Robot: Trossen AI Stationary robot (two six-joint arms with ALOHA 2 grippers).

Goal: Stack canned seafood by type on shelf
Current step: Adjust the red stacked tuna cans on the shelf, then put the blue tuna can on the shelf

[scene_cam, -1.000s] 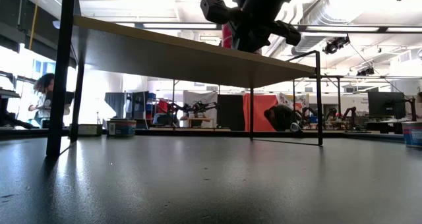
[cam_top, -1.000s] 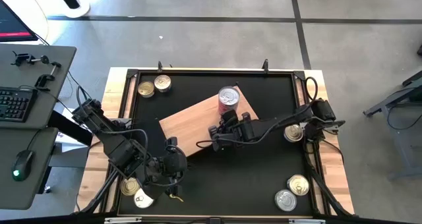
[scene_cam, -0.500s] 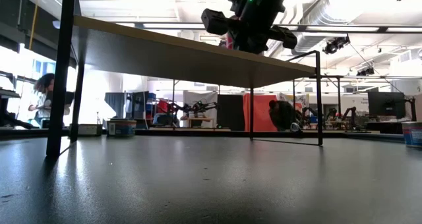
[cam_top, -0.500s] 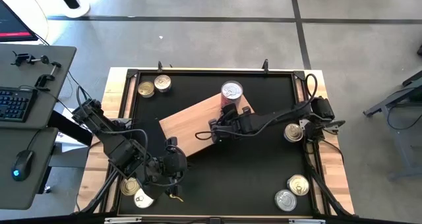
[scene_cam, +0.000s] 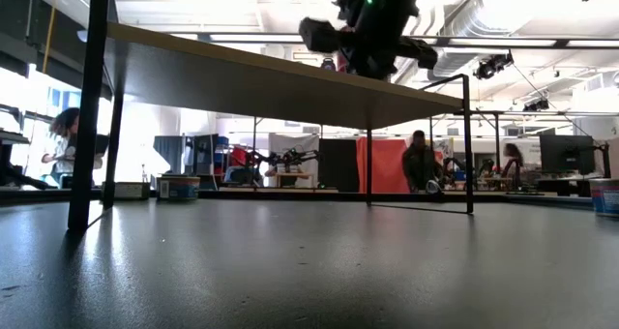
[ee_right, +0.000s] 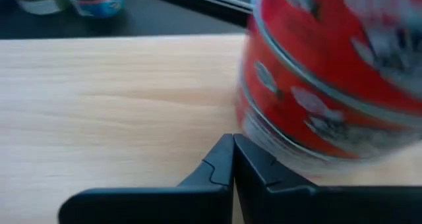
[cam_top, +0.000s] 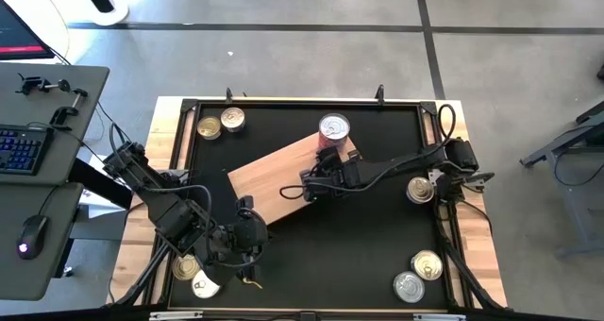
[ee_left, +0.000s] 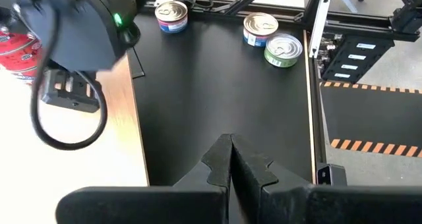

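The shelf (cam_top: 274,179) lies slantwise on the black table. A stack of flat red tins (cam_top: 332,129) stands upright on the shelf's far right corner, and fills the right wrist view (ee_right: 330,72). My right gripper (cam_top: 327,157) is shut over the shelf, just on the stack's near side. My left gripper (cam_top: 247,208) hovers shut over the table's near left part, its fingers (ee_left: 231,151) touching nothing. In the low view the shelf (scene_cam: 271,77) shows from below with my right arm above it. My right gripper is shut, and the outer side of its fingertips (ee_right: 247,155) lies against the red stack's side wall just above its bottom rim (ee_right: 264,135). The fingers slant down from the table's right side. The stack stands upright on the shelf.
Flat tins lie on the table: two at the far left (cam_top: 209,127) (cam_top: 233,120), one at the right edge (cam_top: 421,189), two at the near right (cam_top: 427,263) (cam_top: 408,286), two at the near left (cam_top: 189,267). People move in the room behind.
My right gripper has gone toward the table's far edge, still shut. The red stack has slid ahead of it along the shelf, upright, toward the shelf's far right corner.
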